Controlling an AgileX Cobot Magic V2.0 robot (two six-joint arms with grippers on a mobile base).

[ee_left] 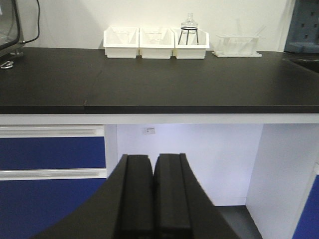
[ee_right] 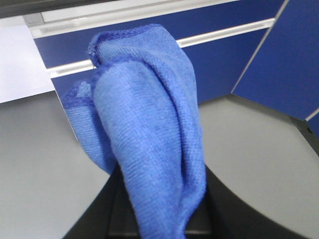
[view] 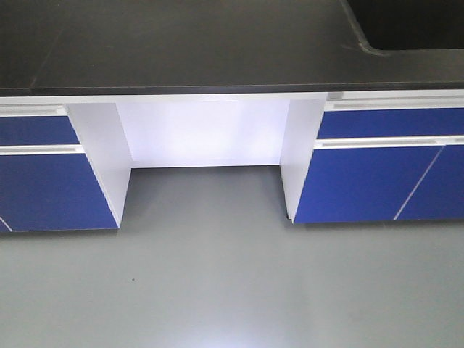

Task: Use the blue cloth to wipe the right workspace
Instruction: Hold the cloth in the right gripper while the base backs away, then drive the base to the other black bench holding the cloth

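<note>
From the left wrist view, the left gripper [ee_left: 153,167] had its two black fingers [ee_left: 137,194] pressed together with nothing between them, low in front of the bench. Beyond it ran a black benchtop [ee_left: 149,79]. At its far left stood a dark-framed appliance [ee_left: 7,25] with a black cable [ee_left: 36,25] hanging beside it. Along the back wall, from left to right, we saw three white trays [ee_left: 157,42] in a row, a glass flask [ee_left: 189,22] on a black tripod at the third tray, and then a clear rack [ee_left: 237,46].

In the front-facing view the same benchtop crossed the top of the picture. Below it on the left were blue cabinets [view: 51,188], then a white kneehole [view: 203,130], then more blue cabinet fronts [view: 377,181]. A sink basin [view: 413,22] was sunk into the top at the far right, and a grey floor [view: 232,283] filled the foreground.

From the right wrist view, the right gripper [ee_right: 202,219] was pinching the blue cloth [ee_right: 144,139]. The cloth rose bunched and folded out of the jaws and hid the pads. It hung in the air over the grey floor, in front of the blue cabinet fronts and above the level of the benchtop, touching no surface that we could see.
</note>
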